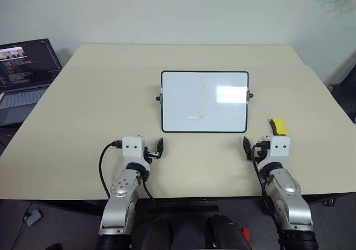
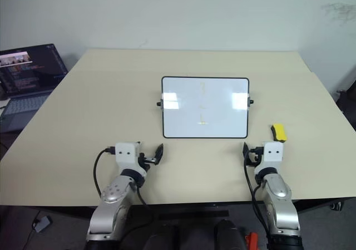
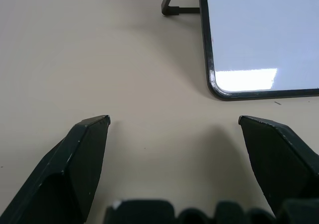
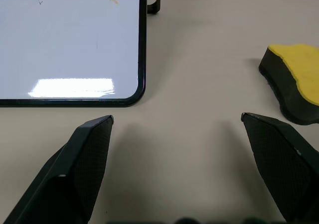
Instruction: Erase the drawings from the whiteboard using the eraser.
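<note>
Whiteboard point(image 1: 204, 102) mid-table point(image 1: 83, 122), eraser point(image 1: 278, 126) right of it, laptop point(image 1: 25, 72) far left

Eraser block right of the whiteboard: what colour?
Small oblong eraser: bright yellow top, dark underside; best in right wrist view.

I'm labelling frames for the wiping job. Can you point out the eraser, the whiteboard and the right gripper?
eraser point(image 4: 299, 59): right wrist view, yellow top.
whiteboard point(image 1: 225, 114): left eye view, bare white surface.
right gripper point(image 4: 177, 127): right wrist view, midway between its open fingertips.

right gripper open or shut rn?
Open. The right gripper has its two black fingers spread wide over bare table, nothing between them; the eraser lies just ahead, untouched.
</note>
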`<state>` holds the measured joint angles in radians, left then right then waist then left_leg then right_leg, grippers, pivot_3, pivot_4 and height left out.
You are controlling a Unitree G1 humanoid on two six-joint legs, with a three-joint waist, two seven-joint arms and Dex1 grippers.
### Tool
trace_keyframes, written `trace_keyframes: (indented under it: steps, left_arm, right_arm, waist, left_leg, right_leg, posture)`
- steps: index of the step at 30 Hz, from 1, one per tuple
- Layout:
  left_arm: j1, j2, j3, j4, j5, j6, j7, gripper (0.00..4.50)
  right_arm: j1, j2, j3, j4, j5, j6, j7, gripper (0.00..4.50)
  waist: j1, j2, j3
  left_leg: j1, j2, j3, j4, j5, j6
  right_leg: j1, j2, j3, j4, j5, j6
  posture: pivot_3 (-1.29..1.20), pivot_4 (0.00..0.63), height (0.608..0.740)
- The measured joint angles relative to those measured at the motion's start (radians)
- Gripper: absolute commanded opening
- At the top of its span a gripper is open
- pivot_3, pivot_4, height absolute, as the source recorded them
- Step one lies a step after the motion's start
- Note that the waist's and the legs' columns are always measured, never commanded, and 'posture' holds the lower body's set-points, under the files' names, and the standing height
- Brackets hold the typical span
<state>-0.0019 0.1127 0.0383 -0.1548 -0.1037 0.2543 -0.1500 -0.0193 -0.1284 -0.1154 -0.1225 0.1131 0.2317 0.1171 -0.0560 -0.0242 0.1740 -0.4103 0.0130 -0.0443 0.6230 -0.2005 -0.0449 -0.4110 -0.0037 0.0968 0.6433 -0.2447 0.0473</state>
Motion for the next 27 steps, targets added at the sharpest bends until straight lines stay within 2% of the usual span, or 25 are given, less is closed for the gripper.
trace_keyframes:
  steps: [9, 27]
  left_arm:
    - [0.008, -0.013, 0.008, -0.013, -0.017, 0.003, -0.013, 4.50]
    - [0.004, -0.015, 0.012, -0.013, -0.017, 0.006, -0.015, 4.50]
  right_arm:
    - [0.000, 0.000, 0.000, 0.000, 0.000, 0.000, 0.003, 4.47]
    - [0.004, 0.016, 0.003, 0.000, -0.004, -0.001, -0.008, 4.47]
  waist:
    - [0.001, 0.000, 0.000]
    - [0.001, 0.000, 0.000]
  left_leg:
    - [-0.005, -0.001, 0.000, 0.000, 0.000, 0.000]
    - [-0.005, -0.001, -0.001, 0.000, 0.000, 0.000]
  right_leg:
    - [-0.003, 0.000, 0.000, 0.000, 0.000, 0.000]
    - [-0.003, 0.000, -0.001, 0.000, 0.000, 0.000]
  posture:
    - [0.00, 0.150, 0.740]
    - [0.00, 0.150, 0.740]
